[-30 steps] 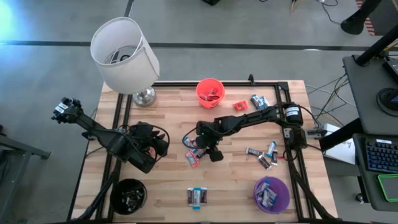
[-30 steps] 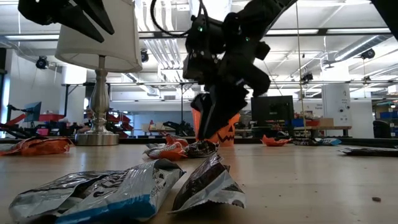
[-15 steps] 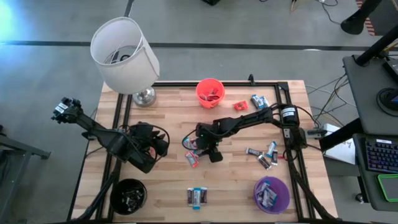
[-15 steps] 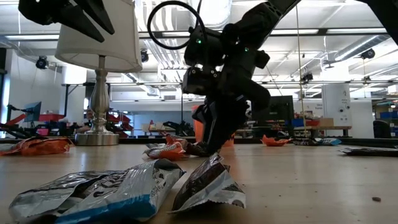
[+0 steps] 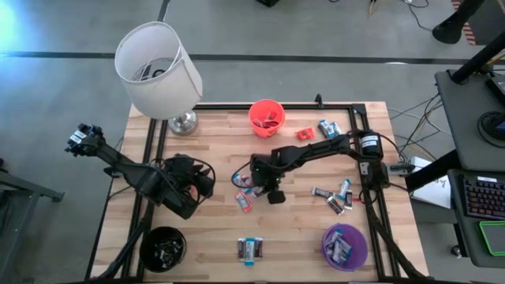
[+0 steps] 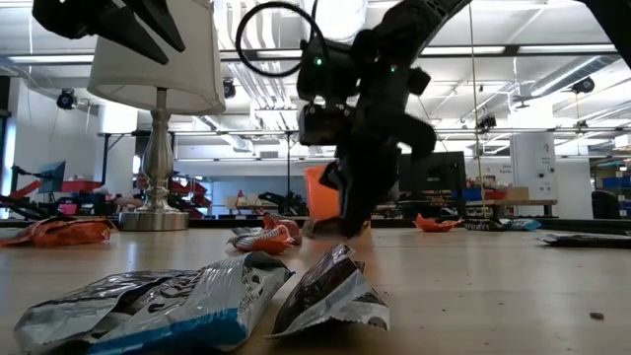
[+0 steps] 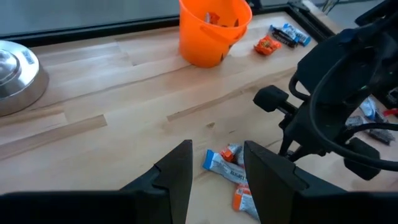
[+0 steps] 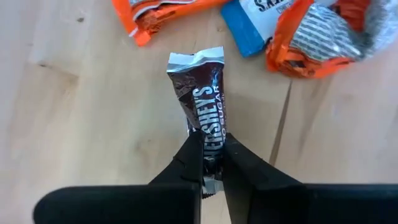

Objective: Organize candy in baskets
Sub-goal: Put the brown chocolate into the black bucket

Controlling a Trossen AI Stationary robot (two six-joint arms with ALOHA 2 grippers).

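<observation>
Note the wooden table [image 5: 300,229], butcher-block planks, filling the centre of your high view inside a black frame [image 5: 237,105]. At upper left you have a lamp: white shade [image 5: 158,69] tilted over a shiny metal base [image 5: 184,121] (the base shows again at the far left of your left wrist view). Right edge: a dark side desk [image 5: 473,118] with a keyboard [image 5: 483,196]. Grey floor [image 5: 316,31] all around.

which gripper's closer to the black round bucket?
Left. The left gripper sits just up-table of the black round bucket; the right gripper is mid-table, farther away.
</observation>
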